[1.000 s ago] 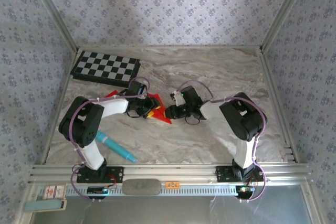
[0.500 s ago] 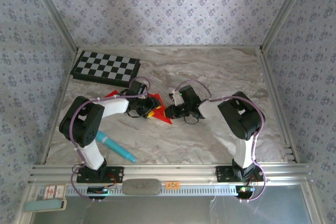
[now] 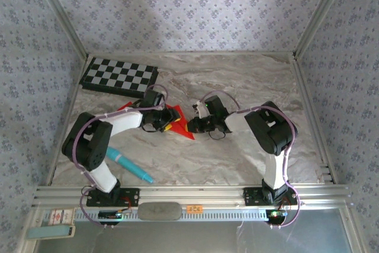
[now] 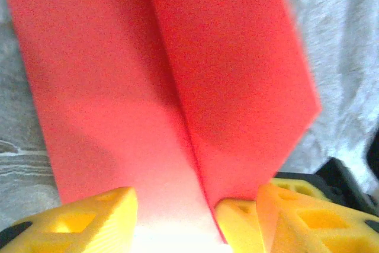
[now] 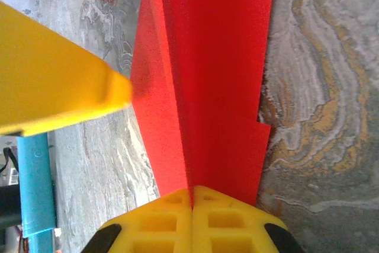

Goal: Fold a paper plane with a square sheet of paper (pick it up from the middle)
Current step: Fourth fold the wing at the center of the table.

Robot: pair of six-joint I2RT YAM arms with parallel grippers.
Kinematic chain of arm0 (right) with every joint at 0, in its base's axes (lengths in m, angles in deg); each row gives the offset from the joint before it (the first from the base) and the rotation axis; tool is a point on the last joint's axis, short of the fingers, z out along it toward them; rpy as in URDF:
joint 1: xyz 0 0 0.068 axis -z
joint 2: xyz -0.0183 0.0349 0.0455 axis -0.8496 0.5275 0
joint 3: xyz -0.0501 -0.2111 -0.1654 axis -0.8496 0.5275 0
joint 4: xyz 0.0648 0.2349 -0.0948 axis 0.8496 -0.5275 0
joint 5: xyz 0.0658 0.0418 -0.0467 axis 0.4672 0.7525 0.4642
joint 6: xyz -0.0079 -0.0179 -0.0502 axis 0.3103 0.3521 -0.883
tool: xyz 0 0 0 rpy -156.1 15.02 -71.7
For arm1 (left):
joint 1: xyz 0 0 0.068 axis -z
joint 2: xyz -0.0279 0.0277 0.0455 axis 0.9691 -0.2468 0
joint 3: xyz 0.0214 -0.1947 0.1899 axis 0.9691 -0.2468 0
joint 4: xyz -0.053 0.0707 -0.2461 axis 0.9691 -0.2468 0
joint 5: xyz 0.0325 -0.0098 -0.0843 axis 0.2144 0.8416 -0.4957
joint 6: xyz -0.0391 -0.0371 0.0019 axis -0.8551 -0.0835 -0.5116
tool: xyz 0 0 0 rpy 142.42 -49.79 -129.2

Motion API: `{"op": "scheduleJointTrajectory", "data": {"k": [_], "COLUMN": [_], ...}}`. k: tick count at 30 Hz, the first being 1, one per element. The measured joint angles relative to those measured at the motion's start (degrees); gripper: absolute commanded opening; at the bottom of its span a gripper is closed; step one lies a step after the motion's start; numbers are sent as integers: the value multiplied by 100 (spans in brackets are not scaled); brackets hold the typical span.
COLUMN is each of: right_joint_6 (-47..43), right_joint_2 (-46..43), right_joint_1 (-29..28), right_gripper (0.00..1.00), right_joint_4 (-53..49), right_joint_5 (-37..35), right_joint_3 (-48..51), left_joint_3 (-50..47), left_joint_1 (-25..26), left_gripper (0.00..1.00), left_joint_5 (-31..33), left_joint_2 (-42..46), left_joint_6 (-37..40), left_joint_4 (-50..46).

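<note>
The square sheet of paper (image 3: 179, 121), bright red, lies mid-table folded into a pointed, creased paper plane shape. Its raised centre crease (image 5: 177, 87) runs straight into my right gripper (image 5: 191, 191), whose yellow fingers are pressed together on that ridge. From the other end, my left gripper (image 4: 177, 205) rests over the paper (image 4: 148, 75) with its yellow fingers (image 4: 89, 217) apart and creased paper between them. In the top view the left gripper (image 3: 166, 124) and right gripper (image 3: 190, 126) face each other across the paper.
A chequered board (image 3: 118, 76) lies at the back left. A small red scrap (image 3: 125, 106) sits behind the left forearm. A teal pen (image 3: 127, 166) lies near the left base, and also shows in the right wrist view (image 5: 35, 188). Patterned walls enclose the marbled table (image 3: 249, 87).
My right gripper has closed its fingers onto the paper's crease. The left arm's elbow has swung slightly left, and its jaws stay as wide as before.
</note>
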Motion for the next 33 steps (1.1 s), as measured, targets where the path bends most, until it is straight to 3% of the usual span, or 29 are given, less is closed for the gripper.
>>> {"op": "scheduleJointTrajectory", "data": {"k": [6, 16, 33], "right_joint_6": [236, 382, 450], "right_joint_2": [96, 144, 219], "right_joint_1": [72, 109, 153], "right_gripper": [5, 6, 11], "right_joint_4": [129, 50, -378], "right_joint_5": [262, 367, 479], "right_joint_3": [0, -70, -302], "left_joint_3": [-210, -444, -442], "left_joint_1": [-81, -81, -81], "left_gripper": [40, 19, 9], "left_joint_5": [-35, -505, -868], "left_joint_2": [367, -28, -627], "left_joint_6": [-7, -85, -175], "left_joint_4": [529, 1384, 1985]}}
